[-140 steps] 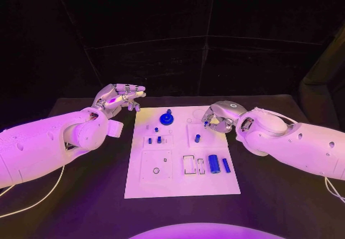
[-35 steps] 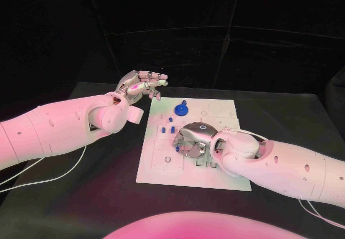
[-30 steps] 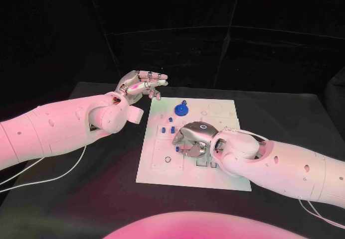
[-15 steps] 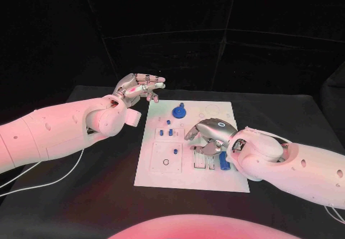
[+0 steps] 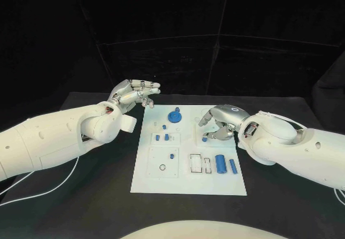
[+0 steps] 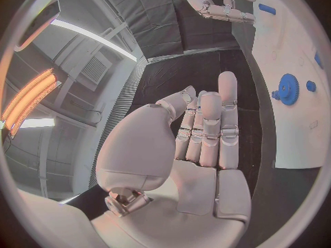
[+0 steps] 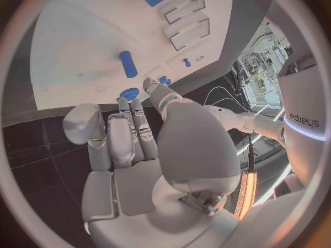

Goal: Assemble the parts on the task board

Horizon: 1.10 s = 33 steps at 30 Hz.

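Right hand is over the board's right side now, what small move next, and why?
Probably lower the right hand onto the small blue peg lying just below its fingertips and pinch it. The hand looks empty, and the left hand is raised off the white board.

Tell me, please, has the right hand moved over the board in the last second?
Yes. The right hand has gone from over the board's middle to its far right part, just beyond a small blue peg.

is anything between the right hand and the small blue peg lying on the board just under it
Nothing visible. In the head view the right hand hangs over the task board with the small blue peg just below its fingertips, bare white board between them. The right wrist view shows the same peg lying clear ahead of the fingers.
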Each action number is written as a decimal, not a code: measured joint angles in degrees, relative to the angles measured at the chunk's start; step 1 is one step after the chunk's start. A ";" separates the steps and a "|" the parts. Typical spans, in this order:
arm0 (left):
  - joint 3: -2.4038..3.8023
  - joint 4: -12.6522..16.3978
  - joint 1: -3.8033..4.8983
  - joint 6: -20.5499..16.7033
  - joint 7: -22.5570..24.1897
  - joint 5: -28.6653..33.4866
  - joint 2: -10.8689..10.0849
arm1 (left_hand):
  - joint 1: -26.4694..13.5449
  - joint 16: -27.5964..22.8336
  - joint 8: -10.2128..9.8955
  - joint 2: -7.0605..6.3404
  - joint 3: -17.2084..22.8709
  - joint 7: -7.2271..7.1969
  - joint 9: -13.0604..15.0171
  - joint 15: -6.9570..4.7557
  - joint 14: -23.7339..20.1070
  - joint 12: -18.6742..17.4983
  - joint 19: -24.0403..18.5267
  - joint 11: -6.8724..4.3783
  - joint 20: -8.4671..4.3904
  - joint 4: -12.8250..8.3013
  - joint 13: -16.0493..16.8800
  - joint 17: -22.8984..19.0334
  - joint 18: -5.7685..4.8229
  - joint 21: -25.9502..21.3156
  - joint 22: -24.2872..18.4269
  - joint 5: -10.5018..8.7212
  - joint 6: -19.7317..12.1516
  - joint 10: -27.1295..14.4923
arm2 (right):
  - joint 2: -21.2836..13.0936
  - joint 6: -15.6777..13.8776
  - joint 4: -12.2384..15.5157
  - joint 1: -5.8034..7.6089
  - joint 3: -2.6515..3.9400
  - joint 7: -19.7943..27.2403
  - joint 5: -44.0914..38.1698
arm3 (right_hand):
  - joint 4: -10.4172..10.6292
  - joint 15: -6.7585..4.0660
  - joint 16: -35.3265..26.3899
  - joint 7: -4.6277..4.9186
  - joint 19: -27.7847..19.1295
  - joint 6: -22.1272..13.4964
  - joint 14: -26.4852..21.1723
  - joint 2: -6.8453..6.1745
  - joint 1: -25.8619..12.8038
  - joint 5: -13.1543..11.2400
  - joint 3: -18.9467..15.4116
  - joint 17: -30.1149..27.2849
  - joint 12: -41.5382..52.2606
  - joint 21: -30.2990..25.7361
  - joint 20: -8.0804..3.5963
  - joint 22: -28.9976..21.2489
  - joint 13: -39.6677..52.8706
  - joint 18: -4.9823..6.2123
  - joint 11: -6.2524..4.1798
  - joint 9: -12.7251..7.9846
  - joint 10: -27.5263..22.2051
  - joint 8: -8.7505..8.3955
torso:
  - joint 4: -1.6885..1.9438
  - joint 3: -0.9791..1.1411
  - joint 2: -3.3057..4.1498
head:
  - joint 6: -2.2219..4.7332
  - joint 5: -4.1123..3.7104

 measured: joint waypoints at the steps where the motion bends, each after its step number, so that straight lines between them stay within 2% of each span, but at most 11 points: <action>1: 0.00 -0.02 0.00 0.00 0.01 0.00 0.00 | 0.00 0.00 0.00 0.00 0.00 0.00 0.00 0.00 0.00 0.00 0.00 0.00 0.00 0.00 0.00 0.00 0.00 0.00 0.00 0.00 0.00 0.00 | 0.09 0.38 -0.17 0.04 0.00 -0.11 -0.05 | -0.01 0.00 0.00 -0.05 0.00 -0.05 0.00 0.25 0.25 0.00 -0.27 0.00 0.00 0.00 0.00 -0.07 0.00 0.00 0.06 0.00 -0.06 0.00 | 0.02 0.01 0.01 | 0.00 -0.01; 8: -0.01 -0.11 -0.01 0.00 0.03 0.00 0.04 | 0.00 0.00 0.00 0.00 0.00 0.00 0.00 0.00 0.00 0.00 0.00 0.00 0.00 0.00 0.00 0.00 0.00 0.00 0.00 0.00 0.00 0.00 | 0.90 4.51 -0.91 0.17 -0.02 -0.70 -0.84 | 0.09 0.00 0.00 -0.18 0.21 0.08 0.00 0.84 0.84 -0.23 -1.16 -0.28 0.85 -0.21 0.21 -0.18 0.03 0.00 0.05 0.00 -0.04 0.00 | 0.09 0.02 0.02 | -0.14 -0.14; 16: -0.01 -0.27 -0.01 0.00 0.03 0.00 0.04 | 0.00 0.00 0.00 0.00 0.00 0.00 0.00 0.00 0.00 0.00 0.00 0.00 0.00 0.00 0.00 0.00 0.00 0.00 0.01 0.00 0.00 0.00 | 1.54 9.08 -1.19 0.17 -0.04 -0.79 -1.58 | 0.23 0.00 0.00 -0.46 0.21 0.37 0.00 1.48 1.48 -0.23 -1.93 -0.71 2.56 -0.21 0.21 -0.18 0.07 0.00 -0.57 -0.01 2.04 0.00 | 0.09 0.03 0.02 | -0.35 0.00; 18: -0.01 -0.29 -0.01 0.00 0.03 0.00 0.04 | 0.00 0.00 0.00 0.00 0.00 0.00 0.00 0.00 0.00 0.00 0.00 0.00 0.00 0.00 0.00 0.00 0.00 0.00 0.01 0.00 0.00 0.00 | 1.61 9.66 -1.30 0.17 -0.04 -0.81 -1.68 | 0.23 0.00 0.00 -0.66 0.21 0.57 0.00 1.74 1.74 -0.23 -1.93 -0.77 2.77 -0.21 0.21 -0.16 0.07 0.01 -0.79 -0.01 2.68 0.00 | 0.09 0.03 0.02 | -0.35 0.01; 22: 0.00 -0.37 -0.01 0.01 0.03 0.00 0.06 | 0.00 0.00 0.00 0.00 0.00 0.00 0.00 0.00 0.00 0.00 0.00 0.00 0.00 0.00 0.00 0.01 0.00 0.00 0.01 0.00 0.00 0.00 | 1.75 10.63 -1.61 0.17 -0.04 -0.92 -1.95 | 0.27 0.00 0.00 -0.15 0.52 1.70 0.00 2.44 2.44 -0.23 -1.90 -0.77 3.32 -0.21 -0.10 0.05 0.07 0.00 -1.08 0.10 3.79 0.33 | 0.09 0.04 0.02 | -0.35 -0.03; 26: 0.00 -0.43 -0.01 0.02 0.03 0.00 0.07 | 0.00 0.00 0.00 0.00 0.00 0.00 0.00 0.00 0.00 0.00 0.00 0.00 0.00 0.00 0.00 0.01 0.00 0.00 0.01 0.00 0.00 0.00 | 1.80 10.91 -1.71 0.17 -0.04 -0.98 -2.18 | 0.40 -0.06 0.00 -0.09 0.73 3.11 -0.05 3.11 3.11 -0.63 -0.46 -0.90 3.61 -0.21 -0.31 0.07 -0.02 0.00 -1.28 0.18 5.45 0.66 | 0.08 0.05 0.02 | -0.35 -0.09; 33: 0.00 -0.53 -0.01 0.05 0.02 0.01 0.07 | 0.00 0.00 0.24 0.00 0.00 0.00 0.00 0.00 0.00 0.11 0.00 0.00 0.00 0.00 0.02 0.00 0.00 0.00 0.02 0.00 0.00 0.00 | 1.85 10.78 -1.80 0.17 -0.04 -0.99 -2.45 | 0.45 -0.44 0.00 -0.05 0.94 4.18 0.00 3.49 3.49 -1.73 1.82 -0.97 3.61 -0.21 -0.51 0.24 -0.08 0.00 -1.57 0.18 6.93 0.66 | 0.07 0.07 0.03 | -0.49 -0.16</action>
